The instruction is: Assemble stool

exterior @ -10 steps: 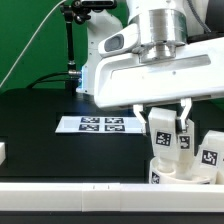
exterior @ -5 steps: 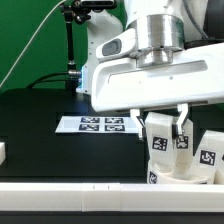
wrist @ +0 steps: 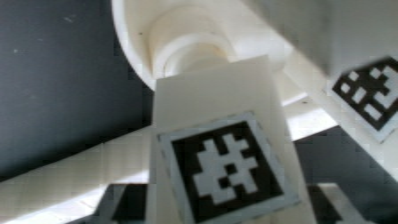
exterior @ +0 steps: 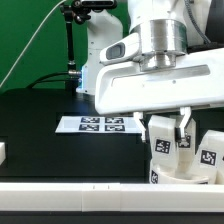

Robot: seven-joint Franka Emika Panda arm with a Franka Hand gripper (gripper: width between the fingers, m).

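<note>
My gripper (exterior: 167,132) is shut on a white blocky stool leg (exterior: 161,146) with black-and-white tags, held upright at the exterior view's lower right. The leg stands on or just over the white round seat (exterior: 172,174); contact is hidden. A second tagged leg (exterior: 208,156) stands at the seat's right. In the wrist view the held leg (wrist: 217,130) fills the middle between my fingers (wrist: 128,196), with the gripper (wrist: 231,205) closed round it. The curved seat ring (wrist: 178,40) lies beyond it, and another tagged leg (wrist: 368,92) is beside it.
The marker board (exterior: 100,124) lies flat on the black table to the exterior view's left of the gripper. A long white rail (exterior: 80,196) runs along the front edge. A small white part (exterior: 2,152) sits at the left edge. A black stand (exterior: 70,50) rises behind.
The gripper with the held leg has shifted slightly down. The seat, the other leg and the marker board have not moved.
</note>
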